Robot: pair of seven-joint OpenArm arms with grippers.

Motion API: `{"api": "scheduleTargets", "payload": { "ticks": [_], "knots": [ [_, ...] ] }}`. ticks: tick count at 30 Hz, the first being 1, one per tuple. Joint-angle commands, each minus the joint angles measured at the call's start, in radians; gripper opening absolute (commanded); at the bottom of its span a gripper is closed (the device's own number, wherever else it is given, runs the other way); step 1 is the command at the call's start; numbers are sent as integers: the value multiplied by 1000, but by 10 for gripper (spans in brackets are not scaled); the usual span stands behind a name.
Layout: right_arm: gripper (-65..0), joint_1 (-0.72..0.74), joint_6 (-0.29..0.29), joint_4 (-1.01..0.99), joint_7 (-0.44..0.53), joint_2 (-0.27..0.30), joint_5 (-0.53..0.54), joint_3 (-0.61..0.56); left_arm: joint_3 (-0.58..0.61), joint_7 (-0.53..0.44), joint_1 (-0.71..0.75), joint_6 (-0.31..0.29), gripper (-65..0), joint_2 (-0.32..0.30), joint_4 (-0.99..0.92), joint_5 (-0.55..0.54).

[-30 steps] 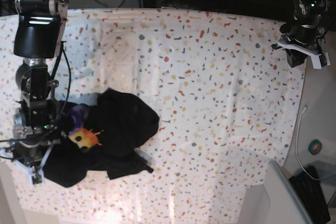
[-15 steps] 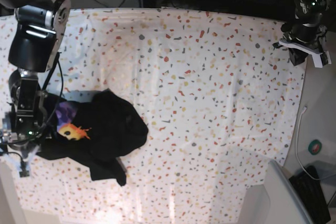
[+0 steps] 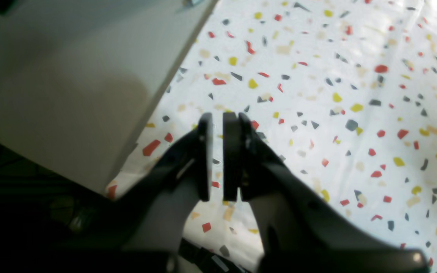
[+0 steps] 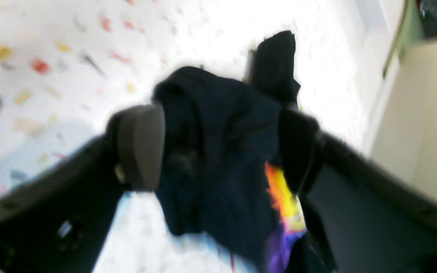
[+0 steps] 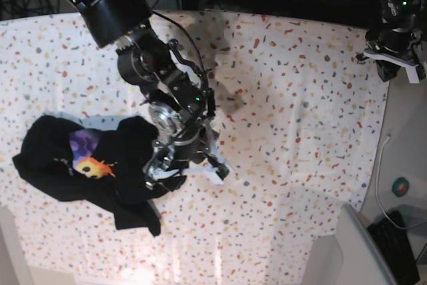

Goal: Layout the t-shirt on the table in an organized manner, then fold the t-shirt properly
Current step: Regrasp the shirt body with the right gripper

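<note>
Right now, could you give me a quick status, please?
Left gripper shut, empty. Right gripper open over crumpled shirt. Table otherwise clear.

We saw the black t-shirt [image 5: 100, 171] lying crumpled, print up. It sat near the speckled table's [image 5: 300, 131] edge.

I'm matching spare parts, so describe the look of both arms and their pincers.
Both arms are black and built from chunky cylindrical joints. The right arm carries thin black cables looped along its side and a small green light near the wrist; its pincer has dark fingers with rounded grey-brown pads. The left pincer has flat, narrow black fingers, with a white bracket at that wrist.
</note>
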Motion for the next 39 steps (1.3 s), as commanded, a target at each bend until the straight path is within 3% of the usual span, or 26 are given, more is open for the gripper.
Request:
{"api": "scheduleTargets", "payload": {
  "ticks": [1, 5, 10, 13, 18, 22, 24, 26, 27, 31, 36, 39],
  "knots": [
    [-206, 51, -28, -38, 21, -21, -7, -14, -7, -22, 4, 3, -601, -13, 21, -5],
    [-206, 163, -66, -233, 110, -29, 125, -28, -7, -22, 15, 3, -601, -13, 18, -5],
    [-206, 298, -155, -489, 161, -29, 269, -31, -7, -23, 18, 3, -601, -13, 16, -5],
    [-206, 338, -160, -601, 227, -29, 330, -27, -7, -23, 18, 3, -601, -13, 13, -5],
    [-212, 330, -158, -650, 234, -30, 363, -31, -7, -23, 14, 3, -601, -13, 13, -5],
    [-338, 322, -157, -657, 251, -32, 363, -30, -5, -22, 11, 3, -601, -13, 13, -5],
    [-467, 312, -157, -657, 260, -32, 363, -23, -5, -22, 9, 3, -601, -13, 13, -5],
    [-645, 302, -157, -652, 260, -30, 363, -23, -5, -22, 9, 3, -601, -13, 13, -5],
    [-650, 290, -157, -647, 260, -30, 363, -23, -7, -22, 9, 3, -601, -13, 13, -5],
    [-650, 230, -157, -492, 231, -29, 358, -33, -7, -25, 9, 3, -601, -14, 11, -5],
    [-650, 88, -152, -24, 35, 8, 340, -42, -8, -26, 9, 3, -602, -19, 11, -5],
    [-650, 9, -106, 210, -54, 43, 287, -71, -8, -28, 7, 3, -606, -19, 10, -5]
  ]
}}
